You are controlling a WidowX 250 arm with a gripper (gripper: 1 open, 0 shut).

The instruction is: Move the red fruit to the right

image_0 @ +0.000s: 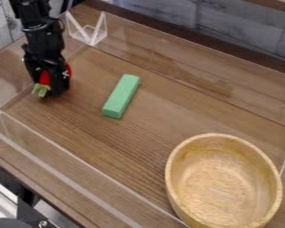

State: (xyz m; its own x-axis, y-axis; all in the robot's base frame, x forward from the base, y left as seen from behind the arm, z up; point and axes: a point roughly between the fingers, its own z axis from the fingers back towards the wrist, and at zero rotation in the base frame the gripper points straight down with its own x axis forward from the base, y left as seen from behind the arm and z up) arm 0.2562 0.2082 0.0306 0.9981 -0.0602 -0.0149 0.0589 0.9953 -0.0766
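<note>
- The small matte red fruit (pixel 50 78) with a green leafy end lies near the far left corner of the wooden tabletop (pixel 169 134), and only a part of it shows between the black fingers.
- The black gripper (pixel 49 77) is lowered directly over it, with the jaws narrow on both sides of the fruit; they seem to hold it, but I cannot tell if the grip is already firm.
- The step in hand is, in my judgement, the grasp. The next move calls for a small lift and then a travel toward the right edge.
- The flat green rectangular block (pixel 122 94) lies just to the right, so the path should go over it or behind it.
- The round wooden bowl (pixel 223 185) stands at the near right corner, well apart.
</note>
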